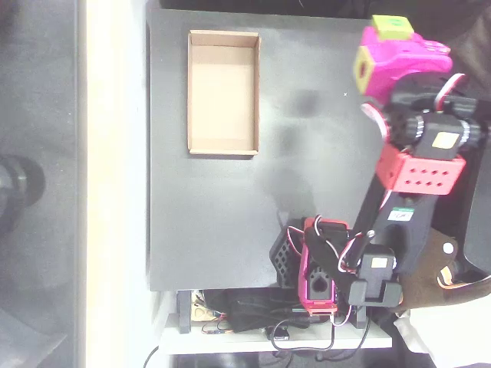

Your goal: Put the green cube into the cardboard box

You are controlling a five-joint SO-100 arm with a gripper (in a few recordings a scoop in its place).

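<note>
A: Going from the left side of the overhead view, what is showing first?

B: A pale strip is running down beside the dark bench (215,230). On the bench, toward its upper left, the cardboard box (223,92) is lying flat with its long side going up and down in the picture. Its light-brown floor is showing bare; nothing is lying inside it.

A: Is any writing showing that you can read?

B: No. A small white label with a green mark is sitting on the arm (406,192) at the right, and a yellow sticker is sitting on a black motor above it, but both are too small to read.

A: And the end effector?

B: The magenta end effector (376,54) is hanging at the upper right, over the right edge of the bench and well apart from the box. A yellow square is showing on its left face. I cannot tell how far its fingers are standing apart, because the camera is looking at it from above.

A: Where is the green cube?

B: The green cube (392,27) is showing at the very top of the end effector, touching the magenta part. Whether the fingers are pressing it, I cannot tell.

A: Anything lower down?

B: Black cables (253,310) are lying at the bottom edge of the bench, near the red base of the arm.
</note>
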